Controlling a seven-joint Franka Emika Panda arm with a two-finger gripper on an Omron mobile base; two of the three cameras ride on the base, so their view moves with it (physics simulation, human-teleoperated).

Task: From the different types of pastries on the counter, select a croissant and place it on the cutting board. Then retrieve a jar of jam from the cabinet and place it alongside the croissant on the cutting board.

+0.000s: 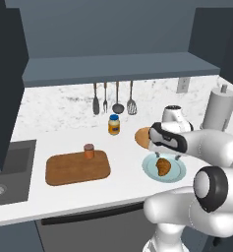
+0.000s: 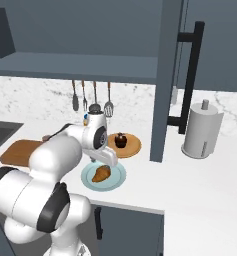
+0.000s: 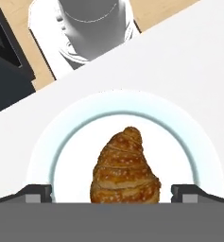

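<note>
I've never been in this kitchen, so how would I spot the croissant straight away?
Find the white counter and, right of the wooden cutting board, a pale blue plate near the front edge. The croissant lies on that plate, under the open gripper. It is golden-brown and ridged, unlike the dark round muffin on the tan plate behind it.

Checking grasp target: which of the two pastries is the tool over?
The croissant on the pale blue plate: golden, ridged, between the open tool's fingertips. The dark muffin sits apart on the tan plate.
</note>
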